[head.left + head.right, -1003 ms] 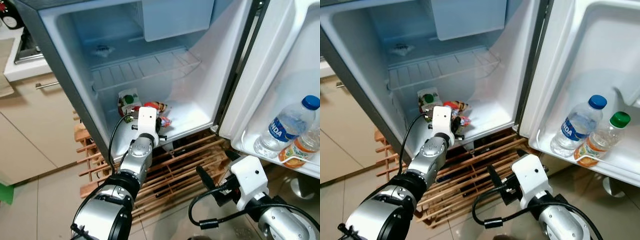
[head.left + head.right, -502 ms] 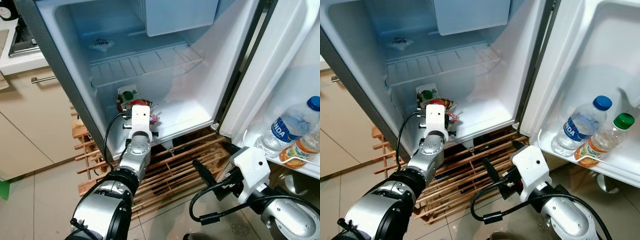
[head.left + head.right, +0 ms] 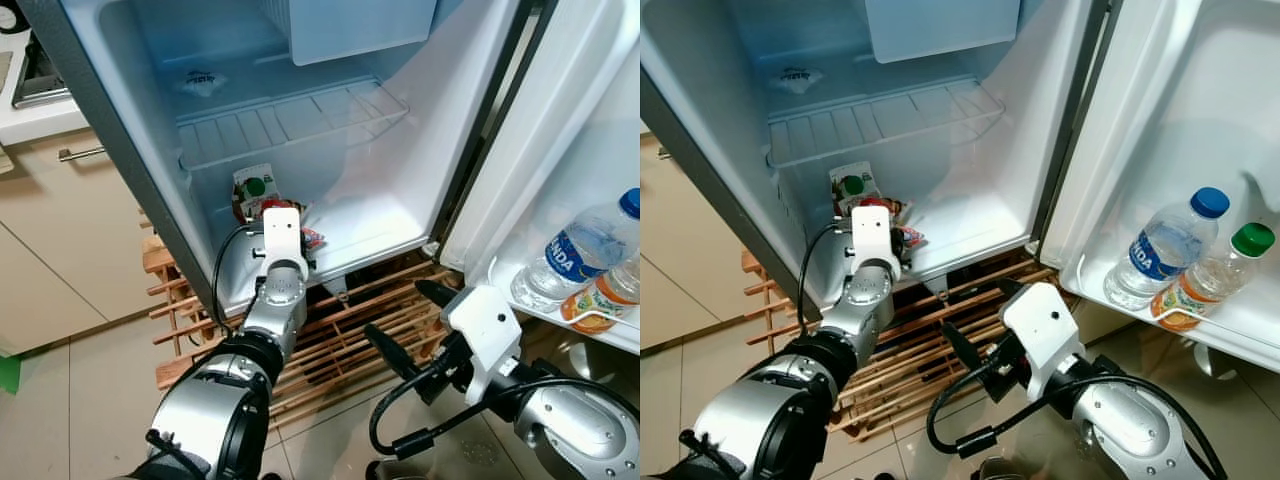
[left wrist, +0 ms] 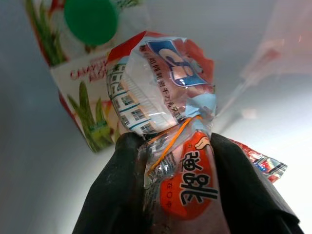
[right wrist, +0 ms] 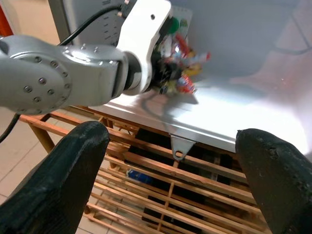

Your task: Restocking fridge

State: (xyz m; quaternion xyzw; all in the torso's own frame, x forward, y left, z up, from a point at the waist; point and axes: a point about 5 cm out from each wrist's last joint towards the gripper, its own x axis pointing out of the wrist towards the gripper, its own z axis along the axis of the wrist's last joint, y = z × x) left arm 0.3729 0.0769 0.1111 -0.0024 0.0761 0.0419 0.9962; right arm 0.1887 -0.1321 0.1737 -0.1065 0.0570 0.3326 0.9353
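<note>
Well, snack packet (image 4: 178, 161) between left claw (image 4: 183, 195) fingers.

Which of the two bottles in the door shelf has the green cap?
The smaller bottle with the orange label, at the outer end of the door shelf. The larger water bottle beside it, nearer the fridge body, has a blue cap and blue label.

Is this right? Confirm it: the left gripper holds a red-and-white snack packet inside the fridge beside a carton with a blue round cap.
Not quite. The carton has a green round cap, as the left wrist view shows. The rest holds: the left gripper is shut on the red-and-white snack packet inside the fridge.
</note>
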